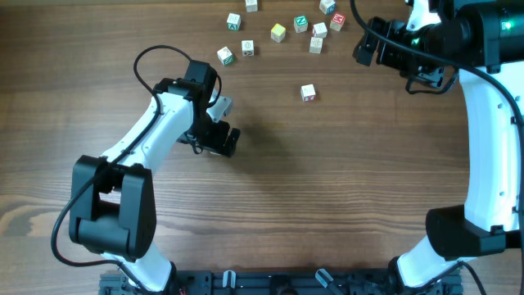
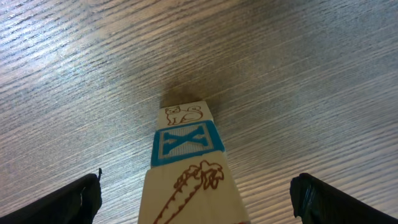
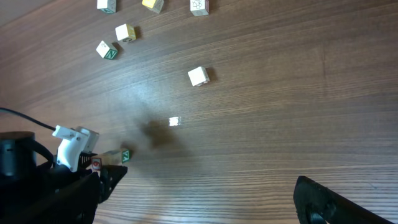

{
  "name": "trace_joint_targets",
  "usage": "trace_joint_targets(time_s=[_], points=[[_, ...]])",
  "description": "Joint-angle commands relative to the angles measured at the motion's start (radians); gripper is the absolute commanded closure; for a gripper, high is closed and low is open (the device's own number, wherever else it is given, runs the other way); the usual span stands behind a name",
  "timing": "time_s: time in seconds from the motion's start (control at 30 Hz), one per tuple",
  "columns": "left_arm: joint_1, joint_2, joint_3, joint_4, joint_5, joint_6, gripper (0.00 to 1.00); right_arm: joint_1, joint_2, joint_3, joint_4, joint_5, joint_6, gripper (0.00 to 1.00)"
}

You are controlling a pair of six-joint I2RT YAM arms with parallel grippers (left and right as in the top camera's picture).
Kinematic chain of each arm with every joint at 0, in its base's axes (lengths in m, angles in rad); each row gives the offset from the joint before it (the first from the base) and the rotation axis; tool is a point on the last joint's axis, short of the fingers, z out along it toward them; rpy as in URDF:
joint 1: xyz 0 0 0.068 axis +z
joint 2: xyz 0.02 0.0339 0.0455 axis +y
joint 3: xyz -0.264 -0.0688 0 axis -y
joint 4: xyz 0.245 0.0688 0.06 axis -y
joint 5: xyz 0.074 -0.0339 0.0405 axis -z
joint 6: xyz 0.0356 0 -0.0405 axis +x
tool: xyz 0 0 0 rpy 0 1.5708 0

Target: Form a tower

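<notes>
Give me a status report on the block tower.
Left jaws open, straddling the upright tower of pale wooden letter cubes, no contact. Right jaws open, hanging near scattered small wooden cubes. Nothing blocking the tower.

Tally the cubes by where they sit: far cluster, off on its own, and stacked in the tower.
Loose cubes in the far cluster: 10
Lone loose cube: 1
Cubes showing in the tower: 3
Total: 14
</notes>
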State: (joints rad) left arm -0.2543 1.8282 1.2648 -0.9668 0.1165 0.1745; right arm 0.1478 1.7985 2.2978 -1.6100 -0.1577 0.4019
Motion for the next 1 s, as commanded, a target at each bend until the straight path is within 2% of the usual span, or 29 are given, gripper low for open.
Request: trace_joint_targets(time_s=[0.0,0.3,0.97], points=[[0.004,0.005,-0.010,0.010,-0.007,-0.006,0.00,0.001,-0.002,-0.002,0.002,-0.015,-0.010,0.00],[0.004,0.005,-0.067,0.070,-0.007,-0.006,0.00,0.001,-0.002,-0.002,0.002,-0.015,-0.010,0.00],[0.011,0.005,-0.077,0.085,-0.006,-0.006,0.00,0.001,-0.002,-0.002,0.002,-0.015,-0.010,0.00]])
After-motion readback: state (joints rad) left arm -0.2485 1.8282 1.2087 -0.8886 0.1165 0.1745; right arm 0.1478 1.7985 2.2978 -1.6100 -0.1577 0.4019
